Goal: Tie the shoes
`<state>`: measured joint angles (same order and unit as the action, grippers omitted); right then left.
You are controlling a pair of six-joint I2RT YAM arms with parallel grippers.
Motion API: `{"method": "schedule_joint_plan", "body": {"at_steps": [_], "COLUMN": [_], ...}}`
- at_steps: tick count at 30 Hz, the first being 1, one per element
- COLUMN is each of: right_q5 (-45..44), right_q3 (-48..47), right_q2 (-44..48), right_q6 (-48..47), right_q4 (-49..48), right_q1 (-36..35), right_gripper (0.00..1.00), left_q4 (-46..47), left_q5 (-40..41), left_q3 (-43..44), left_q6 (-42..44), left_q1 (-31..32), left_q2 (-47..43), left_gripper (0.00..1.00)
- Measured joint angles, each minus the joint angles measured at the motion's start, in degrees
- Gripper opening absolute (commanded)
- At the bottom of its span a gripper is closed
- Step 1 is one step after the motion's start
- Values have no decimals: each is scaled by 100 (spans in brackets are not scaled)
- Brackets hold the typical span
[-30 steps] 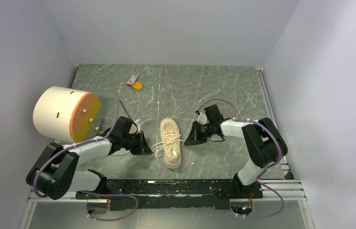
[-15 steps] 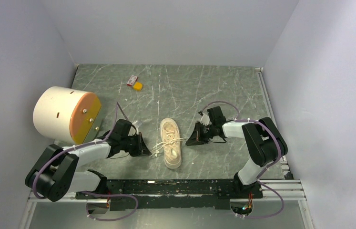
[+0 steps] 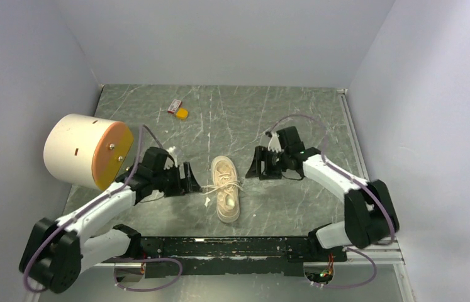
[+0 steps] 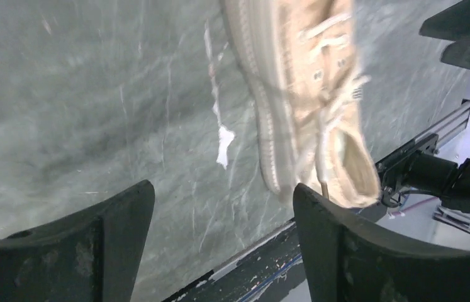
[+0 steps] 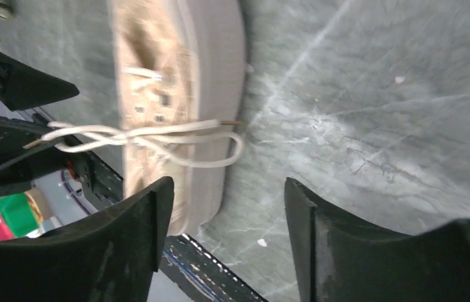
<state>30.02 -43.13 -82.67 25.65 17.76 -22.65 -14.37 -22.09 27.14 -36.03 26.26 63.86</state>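
Left arm: reaches from its base forward and to the right, forearm low over the table (image 3: pixel 295 119). Left gripper (image 3: pixel 189 180) points right at the left side of the sneaker (image 3: pixel 226 189), just beside it and not touching. In the wrist view its fingers (image 4: pixel 62 245) are spread wide with only bare table between them: released, holding nothing.

Right arm: elbow folded out at the right, forearm running back and to the left. Right gripper (image 3: pixel 255 170) points left toward the toe half of the sneaker, near it but apart. In the wrist view its fingers (image 5: pixel 112 245) also stand wide apart and grasp nothing.

Sneaker: flat on its sole mid-table between the two grippers, toe away from the arms, heel toward the black rail (image 3: pixel 238 246) at the near edge. Laces (image 3: pixel 218 187) are tied in a bow. Strands trail off both sides at mid-shoe. The right wrist view shows them crossing over the tongue, with one loop draped over the sole edge onto the table. The left wrist view of the shoe is motion-blurred.

Surroundings: large cream cylinder with an orange end (image 3: pixel 87 151) on its side at the left edge, close behind the left arm. Small orange-and-red item (image 3: pixel 179 111) at the far side, well apart. Nothing lies between either gripper and the sneaker.
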Motion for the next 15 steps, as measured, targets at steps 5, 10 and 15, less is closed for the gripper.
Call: {"method": "schedule_joint_plan", "body": {"at_steps": [5,10,15], "right_q5": [-623,-1390,-2203], "right_q3": [-1259,-2887,-4520], "right_q2": [1139,1853,2269], "right_q6": [-428,-761,-942], "right_q4": [1241,2273,3016], "right_q1": [-35,-39,-39], "right_gripper": [88,93,97], "left_q4": [-1357,-2356,-2981], "left_q5": [682,1252,1633], "left_q3": [1167,3034,5821], "left_q6": [136,387,1163], "left_q1": [-20,-20,-20], "left_q2": [-1176,-1915,-1349], "left_gripper": [92,92,97]}}
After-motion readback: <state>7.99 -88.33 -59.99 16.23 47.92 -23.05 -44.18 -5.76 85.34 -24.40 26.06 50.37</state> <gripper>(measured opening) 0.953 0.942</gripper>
